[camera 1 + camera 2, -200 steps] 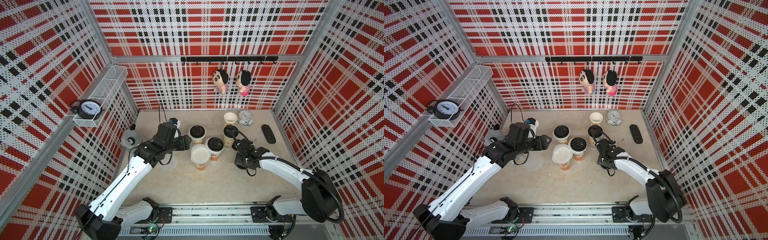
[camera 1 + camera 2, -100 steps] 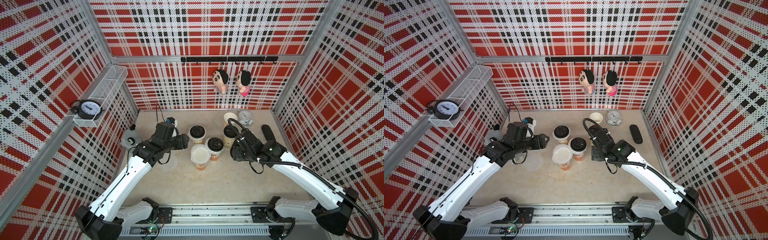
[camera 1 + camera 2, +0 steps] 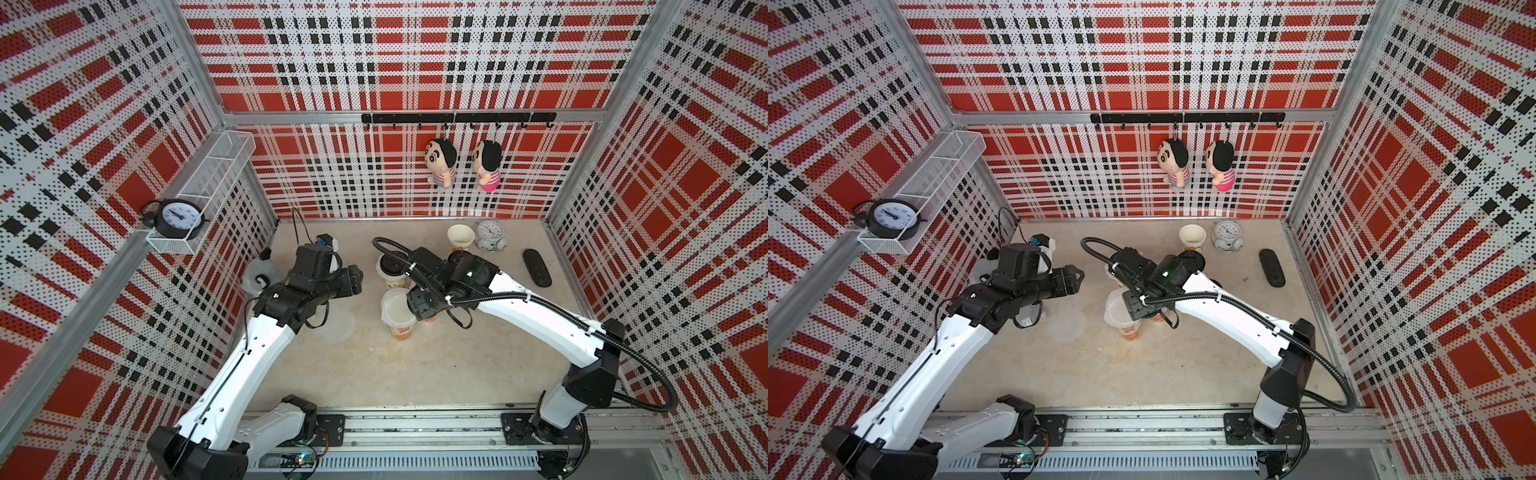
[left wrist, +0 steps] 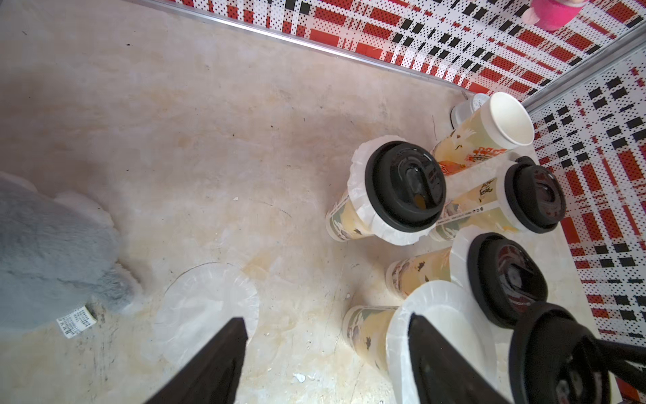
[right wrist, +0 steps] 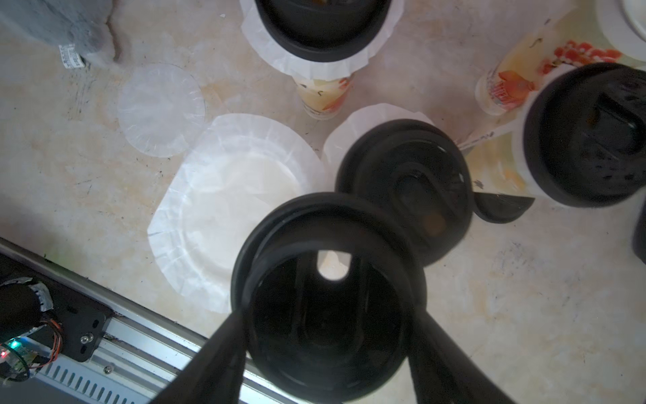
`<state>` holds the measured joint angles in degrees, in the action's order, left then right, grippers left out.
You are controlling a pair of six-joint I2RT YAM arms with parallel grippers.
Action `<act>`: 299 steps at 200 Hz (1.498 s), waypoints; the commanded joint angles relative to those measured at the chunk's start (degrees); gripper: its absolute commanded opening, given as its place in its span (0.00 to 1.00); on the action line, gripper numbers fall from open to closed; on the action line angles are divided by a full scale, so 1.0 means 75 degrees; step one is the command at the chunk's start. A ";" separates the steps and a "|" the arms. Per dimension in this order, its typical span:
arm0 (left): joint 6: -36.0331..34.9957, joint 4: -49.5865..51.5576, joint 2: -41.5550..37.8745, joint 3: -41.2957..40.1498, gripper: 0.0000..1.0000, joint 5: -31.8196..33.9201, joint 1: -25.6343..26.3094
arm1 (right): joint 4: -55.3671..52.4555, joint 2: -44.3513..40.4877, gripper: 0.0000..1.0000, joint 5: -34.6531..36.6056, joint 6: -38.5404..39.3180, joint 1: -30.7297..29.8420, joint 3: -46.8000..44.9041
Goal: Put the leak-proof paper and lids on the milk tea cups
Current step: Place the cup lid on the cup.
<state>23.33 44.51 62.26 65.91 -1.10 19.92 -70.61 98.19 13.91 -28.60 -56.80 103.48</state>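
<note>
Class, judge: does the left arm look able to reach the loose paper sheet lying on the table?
Probably yes: the left gripper is open and empty, close to the loose paper sheet; nothing lies on it.

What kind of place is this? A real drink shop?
Probably a robot practice booth dressed up as a milk tea stall, not a real shop. Plaid walls box in one table, two robot arms sit on a metal rail, and milk tea cups with black lids stand between them.
</note>
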 commanded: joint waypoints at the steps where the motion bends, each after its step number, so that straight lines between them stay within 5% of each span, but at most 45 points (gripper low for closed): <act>1: -0.0164 0.0065 -0.0127 -0.0092 0.76 -0.0121 -0.0101 | -0.0114 0.0373 0.70 -0.0238 0.0478 -0.0089 0.0476; 97: -0.0205 0.0065 -0.0170 -0.0125 0.76 -0.0232 -0.0173 | -0.0075 0.1388 0.70 -0.0838 0.0748 -0.0150 0.1248; 299: -0.0239 0.0042 -0.0239 -0.0239 0.76 -0.0304 -0.0184 | 0.0110 0.1450 0.77 -0.0815 0.0567 -0.0203 0.0854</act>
<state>22.41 45.06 61.49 64.58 -2.81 19.05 -70.17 108.51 7.31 -23.97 -57.91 110.39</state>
